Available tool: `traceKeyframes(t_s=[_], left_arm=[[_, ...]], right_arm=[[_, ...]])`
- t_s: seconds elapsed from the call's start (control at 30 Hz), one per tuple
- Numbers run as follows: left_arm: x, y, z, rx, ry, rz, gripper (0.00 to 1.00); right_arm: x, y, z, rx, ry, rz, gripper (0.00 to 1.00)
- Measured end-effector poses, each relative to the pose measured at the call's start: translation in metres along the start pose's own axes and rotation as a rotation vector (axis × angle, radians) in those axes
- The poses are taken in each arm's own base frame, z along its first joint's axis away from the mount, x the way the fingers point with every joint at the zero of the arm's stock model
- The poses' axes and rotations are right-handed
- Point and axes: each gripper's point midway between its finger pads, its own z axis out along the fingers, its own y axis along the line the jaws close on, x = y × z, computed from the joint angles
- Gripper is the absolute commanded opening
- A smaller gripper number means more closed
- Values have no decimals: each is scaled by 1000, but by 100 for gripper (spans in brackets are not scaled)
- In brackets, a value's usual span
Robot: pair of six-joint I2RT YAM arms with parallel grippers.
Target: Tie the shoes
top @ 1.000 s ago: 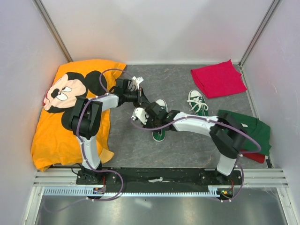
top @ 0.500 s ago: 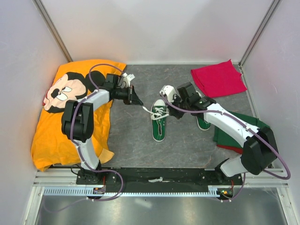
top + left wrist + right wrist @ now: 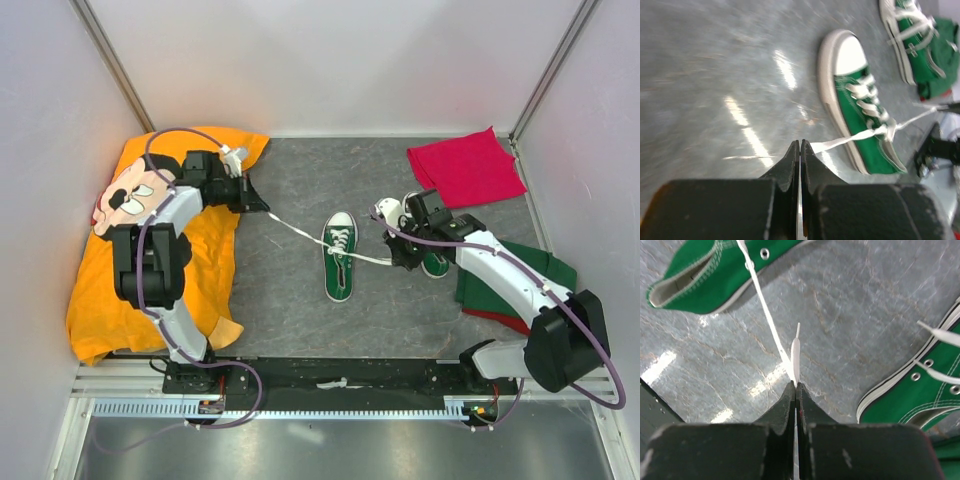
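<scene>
From above, the second sneaker (image 3: 435, 266), just right of the centre sneaker (image 3: 340, 265), was mostly covered by the right gripper (image 3: 396, 261) and its arm; only its toe and heel ends showed. Farther right of the centre sneaker, a red sliver (image 3: 500, 318) under the green cloth (image 3: 545, 268) was too little to identify. In the left wrist view the mat (image 3: 705, 75) was blurred, and the top edge cut off the second sneaker. In the right wrist view the lace (image 3: 767, 315) end stuck out from between pressed-together jaws, and both sneakers ran off the frame.

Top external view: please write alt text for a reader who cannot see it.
Two robot arms hold a white lace taut to either side of a green sneaker mid-table: the left gripper and the right gripper are each shut on one end. A second sneaker lies partly hidden under the right gripper.
</scene>
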Motion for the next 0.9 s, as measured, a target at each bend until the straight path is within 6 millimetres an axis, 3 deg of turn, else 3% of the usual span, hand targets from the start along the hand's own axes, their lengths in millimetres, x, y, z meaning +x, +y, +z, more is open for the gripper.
traceKeyframes(t_s=[0.17, 0.33, 0.9], left_arm=[[-29, 38, -32, -108, -94, 7, 2], [-46, 50, -49, -159, -126, 46, 1], [-37, 63, -51, -225, -75, 151, 2]], right_arm=[[18, -4, 2, 3, 43, 27, 0], [29, -15, -1, 34, 72, 46, 0], [79, -59, 6, 156, 208, 152, 0]])
